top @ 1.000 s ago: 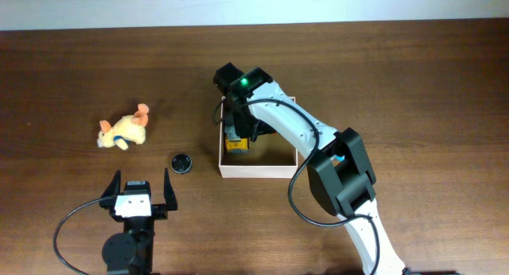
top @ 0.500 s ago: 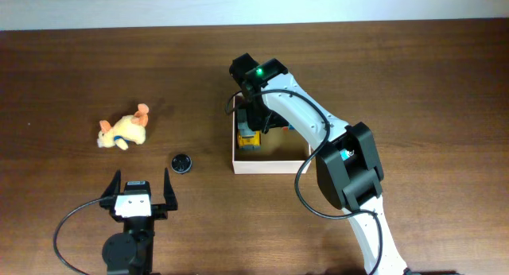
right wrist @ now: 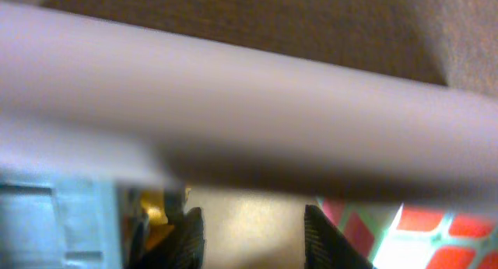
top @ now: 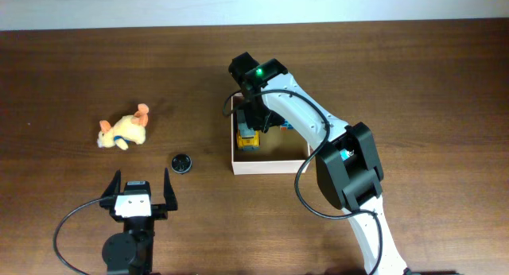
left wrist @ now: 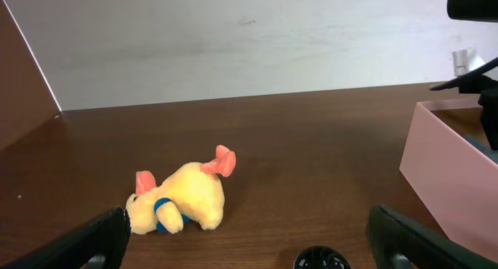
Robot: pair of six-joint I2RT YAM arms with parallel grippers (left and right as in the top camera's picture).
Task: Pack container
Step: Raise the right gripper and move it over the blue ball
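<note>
The container (top: pixel 270 168), a shallow white-walled box with a tan floor, sits mid-table. Its wall (right wrist: pixel 249 121) fills the right wrist view as a blurred white band. My right gripper (top: pixel 253 121) reaches down inside its far left part. Its jaws (right wrist: pixel 253 232) stand a little apart over bare tan floor, holding nothing. A yellow toy (top: pixel 248 140) lies just left of them, and a cube with red squares (right wrist: pixel 436 238) is on their right. My left gripper (top: pixel 141 184) is wide open and empty near the front edge. A yellow plush (left wrist: pixel 183 199) lies ahead of it.
A small black round object (top: pixel 182 162) lies on the brown table between the plush (top: pixel 123 130) and the container. It also shows at the bottom of the left wrist view (left wrist: pixel 320 260). The container's pale side (left wrist: pixel 451 176) stands at that view's right.
The container slid a short way right with my right gripper inside it, then stopped. The left arm, the plush and the black object did not move.
</note>
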